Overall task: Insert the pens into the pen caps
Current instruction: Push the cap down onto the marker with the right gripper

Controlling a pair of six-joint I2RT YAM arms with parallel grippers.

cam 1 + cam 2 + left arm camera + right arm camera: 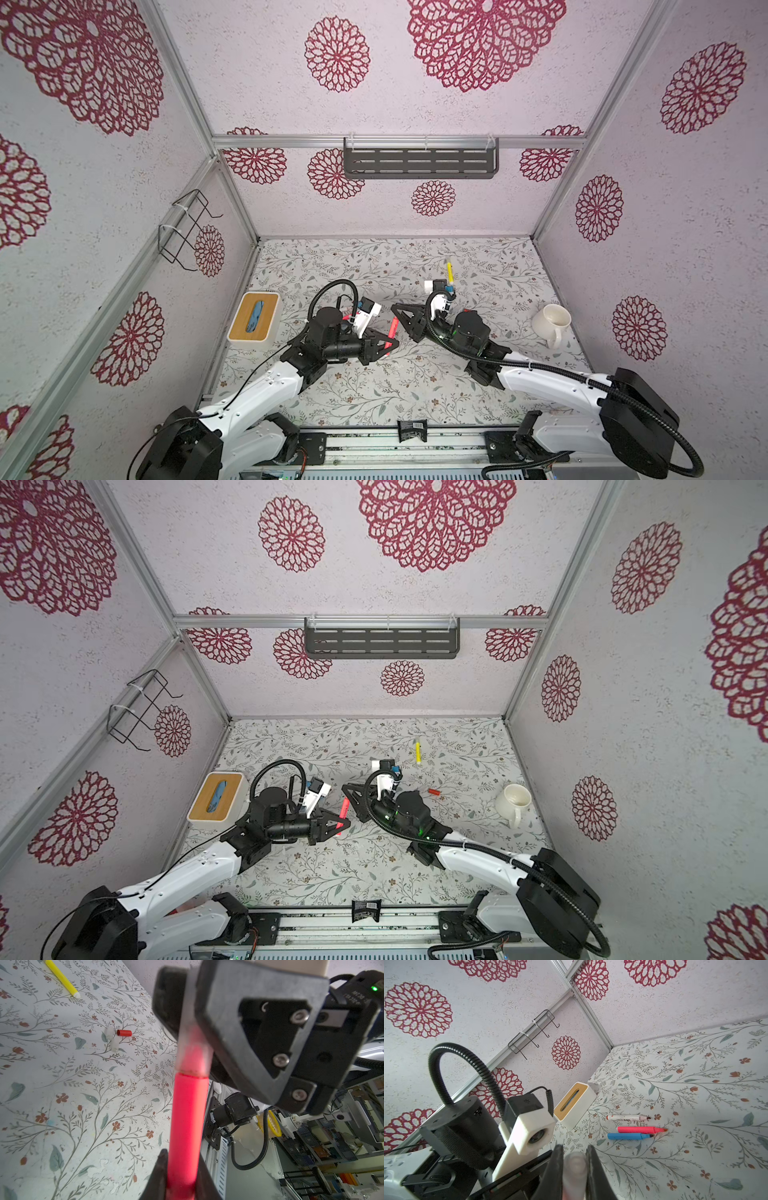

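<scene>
Above the middle of the table my left gripper [182, 1157] is shut on the barrel of a red-pink pen [187, 1122]. The pen's tip sits inside a translucent clear pen cap [193, 1053], and the cap's rim meets the barrel. My right gripper [574, 1149] is shut on that cap [575, 1165]. In both top views the two grippers [388, 345] [397, 309] meet end to end along the pen [344, 808]. A yellow pen [450, 271] lies further back. White [627, 1118], pink [639, 1129] and blue [627, 1136] pens lie side by side near the tissue box. A red cap [124, 1033] and two clear caps [109, 1032] lie loose.
A white tissue box with a wooden lid [255, 316] stands at the left edge of the table. A white mug [550, 322] stands at the right. Patterned walls enclose the table on three sides, with a wire rack [187, 232] on the left wall.
</scene>
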